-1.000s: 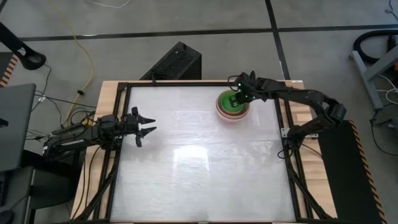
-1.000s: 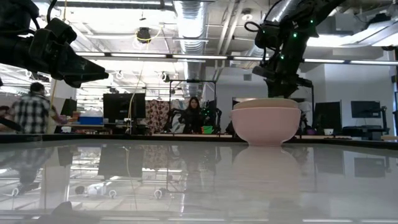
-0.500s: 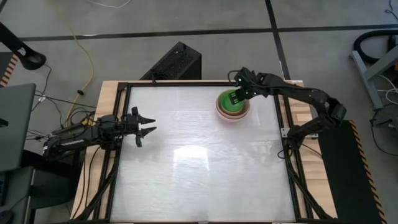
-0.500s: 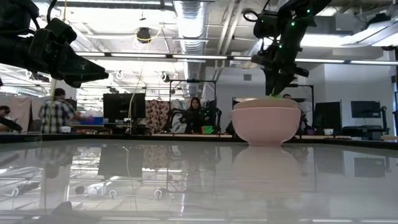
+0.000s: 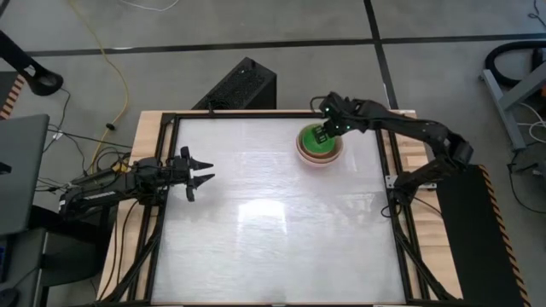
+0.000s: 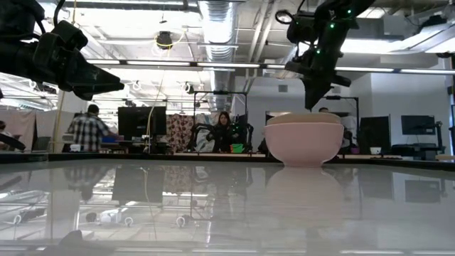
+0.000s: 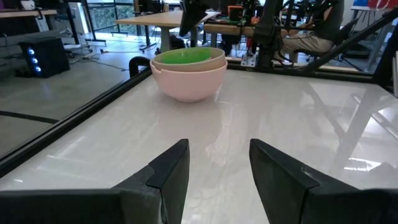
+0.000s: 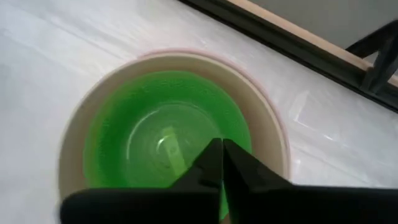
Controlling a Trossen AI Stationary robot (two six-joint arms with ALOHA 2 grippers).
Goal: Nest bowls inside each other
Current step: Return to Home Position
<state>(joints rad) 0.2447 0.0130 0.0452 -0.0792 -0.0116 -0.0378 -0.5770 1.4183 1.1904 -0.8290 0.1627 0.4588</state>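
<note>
Three nested bowls stand at the table's far right: a salmon-pink bowl outermost, a grey-beige bowl in it, and a bright green bowl innermost, resting on its base. My right gripper hangs shut just above the green bowl's rim, pointing steeply down with nothing between its fingers. My left gripper waits open and level at the table's left edge, far from the stack.
A black frame runs around the white table top. People and desks show in the room beyond the far edge. The table's middle and near half lie bare.
My right gripper has risen a little from inside the bowl stack and has shut its fingers, which stood spread at the rim a second ago. The bowls have stayed where they were.
</note>
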